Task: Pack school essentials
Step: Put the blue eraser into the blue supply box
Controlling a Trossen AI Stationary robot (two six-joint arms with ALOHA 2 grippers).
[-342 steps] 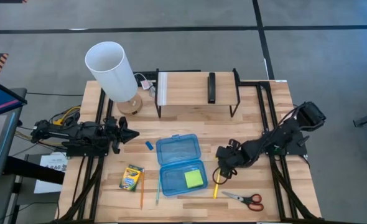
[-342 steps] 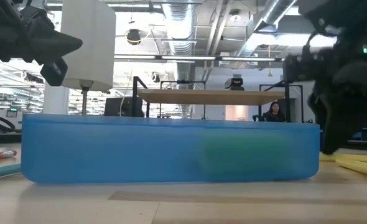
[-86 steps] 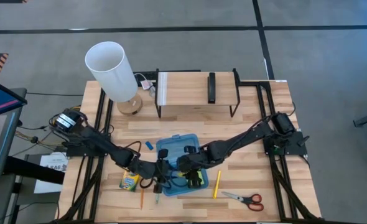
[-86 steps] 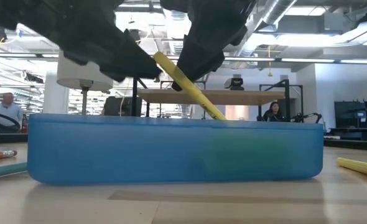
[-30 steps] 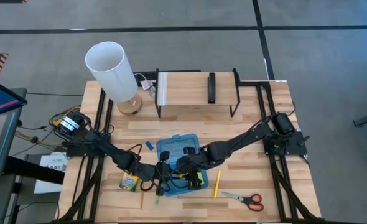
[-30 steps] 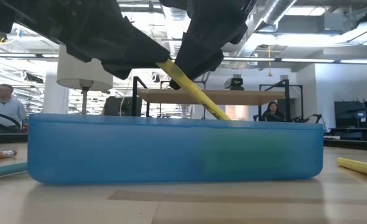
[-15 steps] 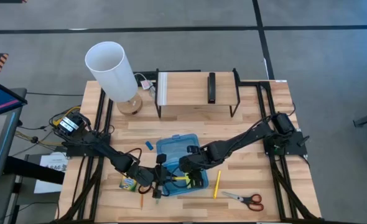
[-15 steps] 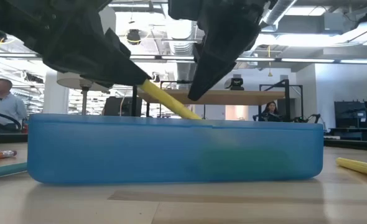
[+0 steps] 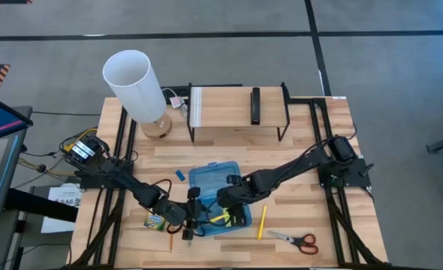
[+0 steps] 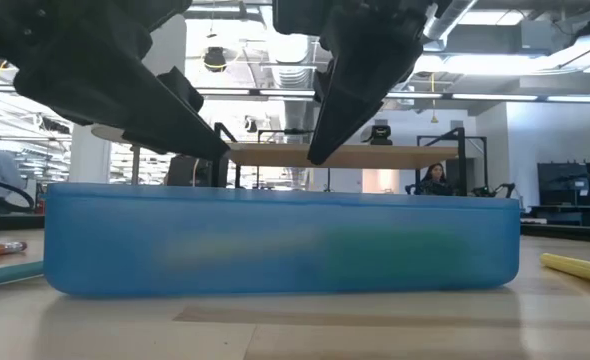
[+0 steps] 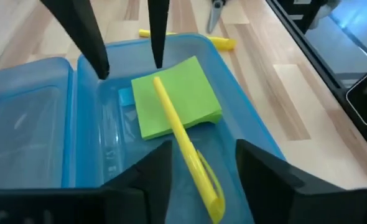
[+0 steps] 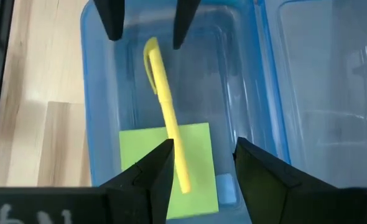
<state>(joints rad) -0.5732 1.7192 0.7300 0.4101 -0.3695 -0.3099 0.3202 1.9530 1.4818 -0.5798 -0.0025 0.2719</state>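
Left tool (image 9: 194,214) sits over the near-left edge of the blue case (image 9: 215,182), fingers apart, nothing between them. Right tool (image 9: 229,212) is just opposite, over the case's near half, fingers also apart, empty. Both hover above the tray; neither touches its contents.

Case lies open on the worktop (image 9: 304,142), lid half toward the rack, tray half toward the front. Tray contents: lime-green sticky-note pad (image 11: 174,98) flat on the floor, yellow pen (image 11: 185,147) lying across it w/ one end on the pad and the other running out toward the left tool, and a small blue bit (image 11: 125,95) just beside the pad, too small to ID. Lid half looks empty.

Outside the case: 2nd yellow pen (image 9: 262,221) on the worktop just right of the tray, red-handled scissors (image 9: 294,240) near the front-right, small blue eraser (image 9: 180,175) just left of the lid, crayon box (image 9: 155,220) left of the tray, partly under the left arm, orange pencil (image 9: 170,244) near the front edge by it.

Crayon box print not readable. White lamp (image 9: 137,86) and a wire rack (image 9: 236,111) at the back. A person (image 10: 438,180) shows far off in the room in the low view.
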